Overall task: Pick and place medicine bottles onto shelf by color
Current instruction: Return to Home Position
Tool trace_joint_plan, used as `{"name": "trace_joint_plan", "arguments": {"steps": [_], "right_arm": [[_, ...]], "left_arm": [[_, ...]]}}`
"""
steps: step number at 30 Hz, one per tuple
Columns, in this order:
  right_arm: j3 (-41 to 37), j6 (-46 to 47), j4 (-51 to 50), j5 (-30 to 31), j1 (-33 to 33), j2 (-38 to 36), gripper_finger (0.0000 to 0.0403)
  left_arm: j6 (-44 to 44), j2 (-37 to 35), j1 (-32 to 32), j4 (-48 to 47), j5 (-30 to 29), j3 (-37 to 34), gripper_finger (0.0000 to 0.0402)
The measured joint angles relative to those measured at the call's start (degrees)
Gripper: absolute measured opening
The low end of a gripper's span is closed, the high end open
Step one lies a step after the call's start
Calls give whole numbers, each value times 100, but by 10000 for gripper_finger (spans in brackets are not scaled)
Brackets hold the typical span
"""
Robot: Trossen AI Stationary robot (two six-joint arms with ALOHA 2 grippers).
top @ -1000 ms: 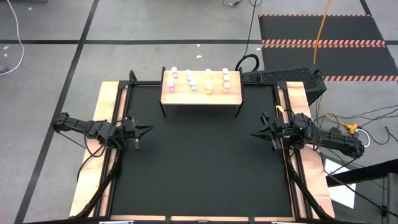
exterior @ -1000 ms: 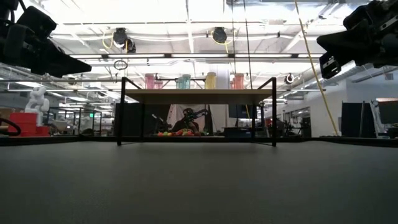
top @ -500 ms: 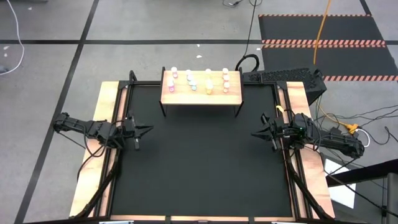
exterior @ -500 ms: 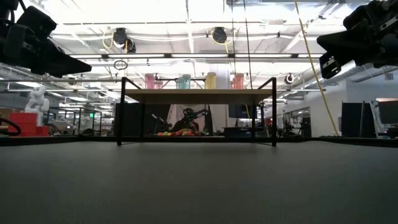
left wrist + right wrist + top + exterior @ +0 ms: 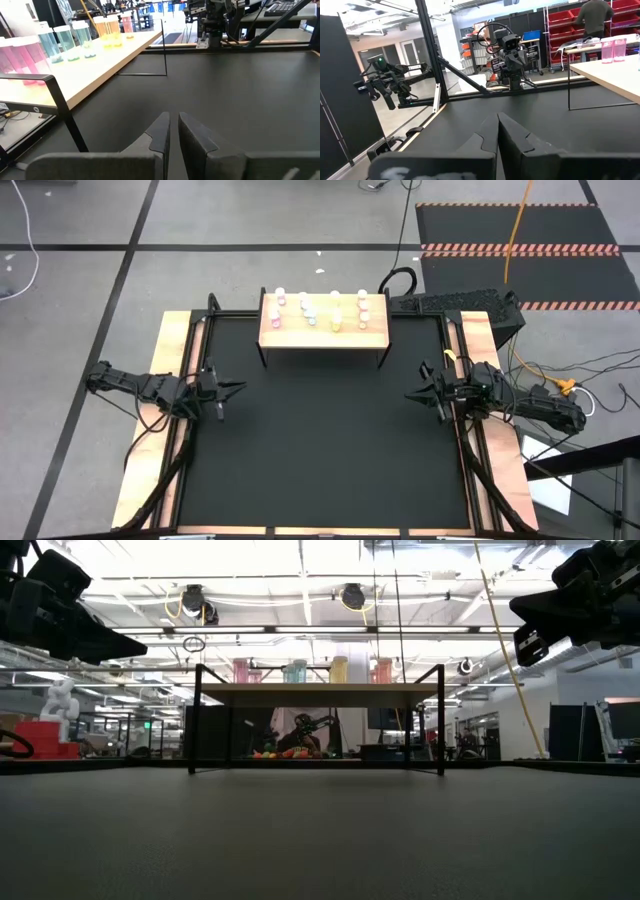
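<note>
Left gripper: the dark two-finger left gripper [image 5: 238, 389] hangs over the left edge of the black table mat [image 5: 320, 460] and points toward the middle. Its fingers [image 5: 159, 132] are almost together, with only a thin slit between them, and they hold nothing.
Shelf: the small rectangular light-wood shelf on thin black metal legs [image 5: 322, 338] stands at the far edge of the mat, about in the centre, well apart from both grippers.
Pink bottles: the tiny pink bottles with white caps [image 5: 280, 306] stand upright in a short column at the left end of the shelf.
Pale blue bottles: the pale blue bottles with white caps [image 5: 307, 309] make the next column, just beside the pink one.
Yellow bottles: the yellow bottles with white caps [image 5: 336, 311] make the third column.
Orange bottles: the orange bottles with white caps [image 5: 362, 308] stand at the right end of the shelf.
Right gripper: the dark two-finger right gripper [image 5: 410, 395] hangs over the right edge of the mat and points toward the left gripper. Its fingers [image 5: 487, 139] are pressed together and empty.
Behind the table: a large black box stands just beyond the far right corner.
Room: a person in a dark top [image 5: 594, 17] stands at red racks, far off.
</note>
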Motion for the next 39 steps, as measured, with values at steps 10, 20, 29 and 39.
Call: {"name": "trace_joint_plan", "arguments": {"steps": [10,20,29,39], "right_arm": [[0,2,-2,136,531,107,0],[0,2,0,142,531,107,0],[0,2,0,144,531,107,0],[0,2,0,144,531,107,0]], "left_arm": [[-1,0,2,1,2,2,42],[-2,0,2,2,2,2,42],[0,0,0,0,2,2,42],[-1,0,1,2,2,2,42]]}}
